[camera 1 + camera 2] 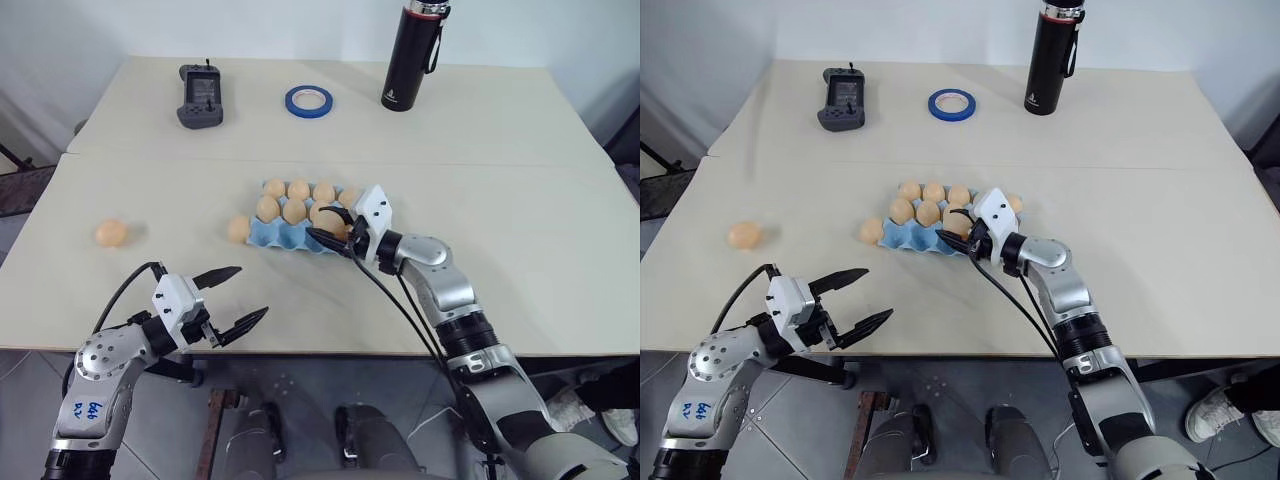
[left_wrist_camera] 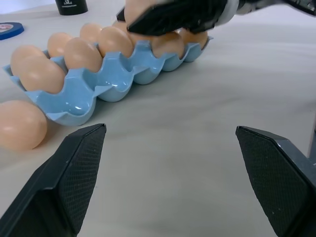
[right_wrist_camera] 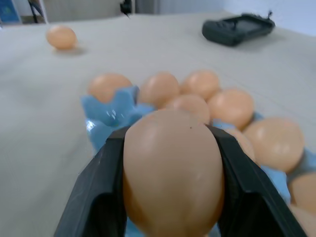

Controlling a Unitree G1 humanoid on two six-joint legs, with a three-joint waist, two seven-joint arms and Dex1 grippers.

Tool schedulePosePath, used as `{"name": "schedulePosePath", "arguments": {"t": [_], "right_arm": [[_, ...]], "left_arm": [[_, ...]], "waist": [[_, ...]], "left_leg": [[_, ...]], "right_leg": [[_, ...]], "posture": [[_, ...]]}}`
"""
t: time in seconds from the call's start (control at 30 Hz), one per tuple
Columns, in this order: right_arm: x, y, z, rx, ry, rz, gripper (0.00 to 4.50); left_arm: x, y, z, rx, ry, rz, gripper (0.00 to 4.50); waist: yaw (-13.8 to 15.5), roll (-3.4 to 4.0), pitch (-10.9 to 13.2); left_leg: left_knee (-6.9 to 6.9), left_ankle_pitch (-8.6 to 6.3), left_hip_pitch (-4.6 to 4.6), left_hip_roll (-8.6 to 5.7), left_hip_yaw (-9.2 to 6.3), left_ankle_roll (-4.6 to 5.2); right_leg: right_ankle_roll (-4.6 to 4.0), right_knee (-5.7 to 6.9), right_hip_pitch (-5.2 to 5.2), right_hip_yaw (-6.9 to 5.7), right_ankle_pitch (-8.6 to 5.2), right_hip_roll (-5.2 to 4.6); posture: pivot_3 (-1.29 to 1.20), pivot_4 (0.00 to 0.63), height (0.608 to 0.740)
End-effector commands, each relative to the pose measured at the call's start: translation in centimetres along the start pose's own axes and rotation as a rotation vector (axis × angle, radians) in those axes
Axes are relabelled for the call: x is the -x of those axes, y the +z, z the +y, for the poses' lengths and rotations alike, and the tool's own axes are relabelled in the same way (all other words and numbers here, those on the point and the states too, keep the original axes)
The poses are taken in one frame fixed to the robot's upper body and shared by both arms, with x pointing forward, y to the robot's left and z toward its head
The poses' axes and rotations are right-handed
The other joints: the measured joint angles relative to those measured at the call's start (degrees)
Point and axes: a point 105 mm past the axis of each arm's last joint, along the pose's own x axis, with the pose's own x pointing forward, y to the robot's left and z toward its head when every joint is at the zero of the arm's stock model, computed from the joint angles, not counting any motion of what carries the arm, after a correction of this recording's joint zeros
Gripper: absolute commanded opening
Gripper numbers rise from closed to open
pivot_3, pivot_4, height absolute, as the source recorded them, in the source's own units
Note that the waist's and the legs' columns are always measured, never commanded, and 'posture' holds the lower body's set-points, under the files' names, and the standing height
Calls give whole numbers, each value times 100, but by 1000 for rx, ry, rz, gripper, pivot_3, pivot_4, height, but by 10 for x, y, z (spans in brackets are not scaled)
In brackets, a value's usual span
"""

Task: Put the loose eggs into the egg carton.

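Nearest edge, left gripper [image 1: 230, 297]: fingers spread wide, empty, level above the table [image 1: 560, 250].
Right gripper [image 1: 329, 229]: clamped on one egg [image 3: 173, 170], over the carton's front row.
Egg carton [image 1: 285, 236]: mid-table, back cups filled, front cups mostly bare.
Loose eggs: one [image 1: 238, 229] touching the carton's left end; another [image 1: 111, 233] well apart, far left.
Far end: controller [image 1: 201, 95], tape ring [image 1: 309, 99], bottle [image 1: 413, 55].
Risk: releasing off-centre could land the egg on a ridge or neighbouring egg, so it rolls off or cracks.
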Motion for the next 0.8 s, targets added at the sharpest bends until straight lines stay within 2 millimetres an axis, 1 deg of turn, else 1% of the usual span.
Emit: {"name": "schedulePosePath", "arguments": {"t": [0.03, 0.13, 0.17, 0.23, 0.33, 0.4, 0.43, 0.47, 0.53, 0.57, 0.63, 0.7, 0.77, 0.8], "right_arm": [[-3, 18, -2, 48, 0, -66, 3360], [1, 26, 4, 50, 37, -98, 4377], [4, 30, 6, 46, 49, -112, 4478], [11, 36, 8, 44, 69, -132, 4478], [27, 39, 7, 54, 74, -135, 4478], [60, 35, 1, 84, 80, -137, 4478], [72, 34, 1, 100, 87, -141, 4478], [87, 31, 5, 122, 126, -140, 4478], [101, 25, 11, 146, 171, -123, 4478], [112, 17, 13, 156, 186, -92, 4478], [127, 7, 12, 150, 173, -59, 4478], [137, -2, 10, 149, 154, -33, 4478], [142, -8, 8, 159, 133, -14, 4478], [144, -12, 5, 114, 104, -18, 4478]], "left_arm": [[-1, 10, -3, -35, 5, -34, 4500], [0, 11, -3, -36, 12, -37, 4500], [0, 11, -3, -36, 14, -37, 4500], [1, 11, -3, -36, 19, -36, 4500], [3, 10, -3, -34, 23, -32, 4500], [4, 9, 0, -32, 32, -28, 4500], [5, 9, 1, -31, 36, -27, 4500], [6, 8, 3, -26, 41, -26, 4500], [9, 9, 5, -14, 46, -27, 4500], [11, 9, 8, 0, 60, -27, 4500], [18, 5, 16, 10, 105, -13, 4500], [27, 3, 28, 26, 183, -14, 4500], [34, 2, 37, 34, 243, -14, 4500], [39, 0, 42, 42, 287, -12, 4500]], "waist": [[-11, 0, 0], [-9, 0, 0], [-7, 0, 0], [2, 0, 0], [19, 0, 0], [47, 0, 0], [91, 0, 0], [99, 0, 0], [103, 0, 0], [77, 0, 0], [15, 0, 0], [-12, 0, 0], [-31, 0, 0], [-33, 0, 0]], "left_leg": [[1, 0, 0, 0, 0, 0], [6, 1, 1, 2, -2, 1], [6, 1, 1, 2, -1, 1], [8, 1, 1, 2, -2, 1], [7, 0, 2, 2, -3, 0], [7, 0, 2, 1, -4, -1], [7, -1, 1, 0, -7, 0], [5, -3, 0, -2, -13, 2], [5, -8, -1, -5, -9, 9], [5, -9, 0, -5, -8, 11], [6, -8, 4, -3, -7, 12], [9, -4, 10, 6, -7, 8], [13, 0, 14, 9, -12, 6], [17, 1, 13, 10, -17, 4]], "right_leg": [[0, 2, 0, 0, 0, 1], [1, 8, 0, -1, 0, 2], [1, 10, 0, 0, 0, 2], [1, 12, 0, 0, 0, 2], [1, 11, 1, -1, 0, 1], [1, 10, 2, -2, 0, 0], [1, 6, 4, -5, 0, -2], [1, -4, 11, -12, 0, -5], [1, -10, 12, -9, 0, -7], [1, -10, 16, -9, 0, -7], [2, -5, 14, -5, 1, -3], [1, 0, 14, -2, 0, 10], [0, 6, 14, 0, 0, 15], [0, 7, 14, -2, 0, 17]], "posture": [[0, 150, 740], [0, 150, 740], [0, 150, 740], [0, 150, 740], [0, 150, 740], [0, 150, 740], [0, 150, 740], [0, 150, 740], [0, 150, 740], [0, 150, 740], [0, 150, 740], [0, 150, 740], [0, 150, 740], [0, 150, 740]]}}
